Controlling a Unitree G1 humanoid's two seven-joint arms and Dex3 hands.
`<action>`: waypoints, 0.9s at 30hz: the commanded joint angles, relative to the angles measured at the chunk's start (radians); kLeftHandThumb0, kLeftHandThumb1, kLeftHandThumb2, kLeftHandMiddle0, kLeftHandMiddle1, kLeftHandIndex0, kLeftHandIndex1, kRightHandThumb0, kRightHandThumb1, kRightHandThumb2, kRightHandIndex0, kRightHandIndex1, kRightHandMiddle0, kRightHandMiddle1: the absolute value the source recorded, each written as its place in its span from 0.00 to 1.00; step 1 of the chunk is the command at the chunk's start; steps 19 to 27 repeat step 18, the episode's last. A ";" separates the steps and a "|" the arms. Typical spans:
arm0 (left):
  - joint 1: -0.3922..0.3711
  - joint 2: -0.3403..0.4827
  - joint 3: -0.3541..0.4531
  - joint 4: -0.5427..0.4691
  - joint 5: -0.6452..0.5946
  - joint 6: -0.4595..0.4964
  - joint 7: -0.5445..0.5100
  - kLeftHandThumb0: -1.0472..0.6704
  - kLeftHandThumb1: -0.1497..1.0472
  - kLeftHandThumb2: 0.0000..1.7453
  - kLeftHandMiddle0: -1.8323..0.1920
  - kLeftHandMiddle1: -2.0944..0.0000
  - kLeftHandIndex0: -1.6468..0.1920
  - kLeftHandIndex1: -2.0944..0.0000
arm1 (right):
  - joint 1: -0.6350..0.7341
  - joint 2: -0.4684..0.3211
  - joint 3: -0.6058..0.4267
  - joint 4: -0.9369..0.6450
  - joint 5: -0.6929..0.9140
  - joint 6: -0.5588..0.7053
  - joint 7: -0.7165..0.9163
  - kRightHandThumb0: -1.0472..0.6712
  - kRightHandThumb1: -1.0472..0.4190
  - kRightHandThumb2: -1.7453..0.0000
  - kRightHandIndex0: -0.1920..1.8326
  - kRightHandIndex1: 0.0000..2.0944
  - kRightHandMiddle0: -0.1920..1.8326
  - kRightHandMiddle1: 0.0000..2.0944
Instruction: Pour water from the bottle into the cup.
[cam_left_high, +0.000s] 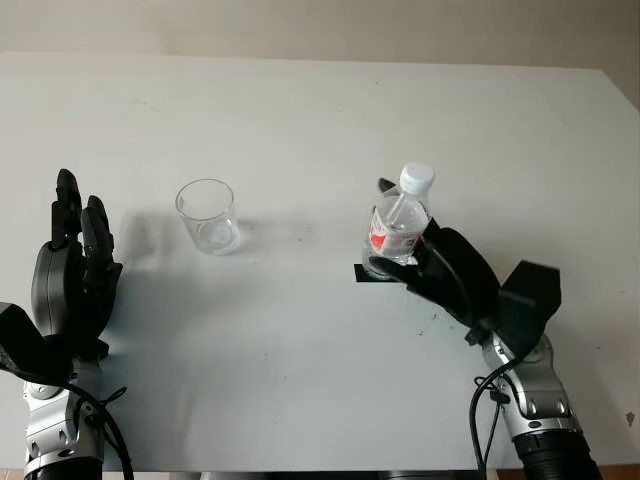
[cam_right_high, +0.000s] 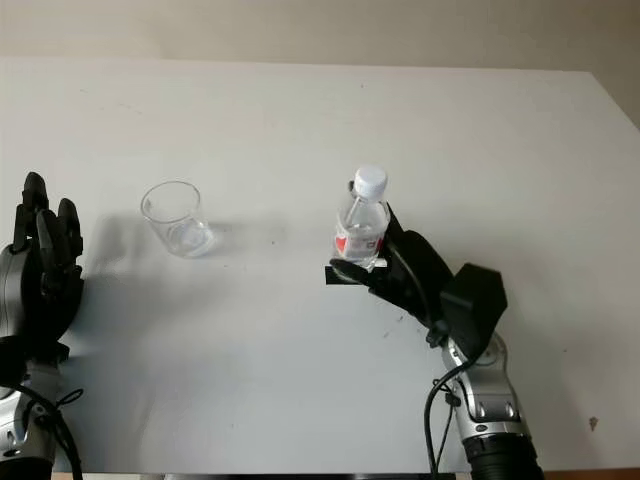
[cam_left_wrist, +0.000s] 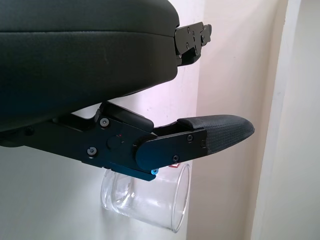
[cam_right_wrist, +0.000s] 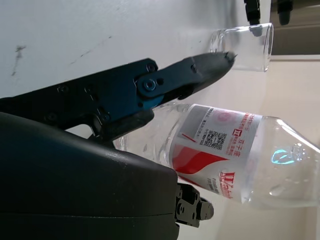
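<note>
A clear plastic water bottle (cam_left_high: 400, 225) with a white cap and a red label stands right of the table's middle, leaning slightly. My right hand (cam_left_high: 398, 266) is opening at its lower part, fingers spread around the base from the near right. The right wrist view shows the bottle (cam_right_wrist: 225, 150) lying between the thumb and the palm. An upright clear cup (cam_left_high: 207, 215) with nothing visible in it stands left of the middle, well apart from the bottle. My left hand (cam_left_high: 75, 240) is open at the table's near left, left of the cup (cam_left_wrist: 150, 200).
The white table (cam_left_high: 320, 120) stretches back to a beige wall, and its right edge (cam_left_high: 625, 110) runs well to the right of the bottle. A bare stretch of table lies between cup and bottle.
</note>
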 joint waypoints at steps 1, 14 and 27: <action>0.005 0.007 0.002 -0.009 0.000 -0.001 0.000 0.19 1.00 0.35 1.00 0.97 1.00 0.98 | 0.010 0.001 -0.021 0.031 0.001 -0.049 -0.019 0.08 0.03 0.97 0.00 0.00 0.00 0.00; -0.003 0.016 0.001 0.011 0.002 -0.012 -0.016 0.18 1.00 0.35 1.00 0.98 1.00 0.99 | -0.007 0.022 -0.054 0.072 -0.033 -0.152 -0.183 0.08 0.01 0.97 0.00 0.00 0.00 0.00; -0.006 0.016 0.003 0.015 0.002 -0.013 -0.017 0.19 1.00 0.35 1.00 0.98 1.00 0.99 | -0.001 0.029 -0.053 0.066 -0.027 -0.151 -0.193 0.07 0.01 0.97 0.00 0.00 0.00 0.00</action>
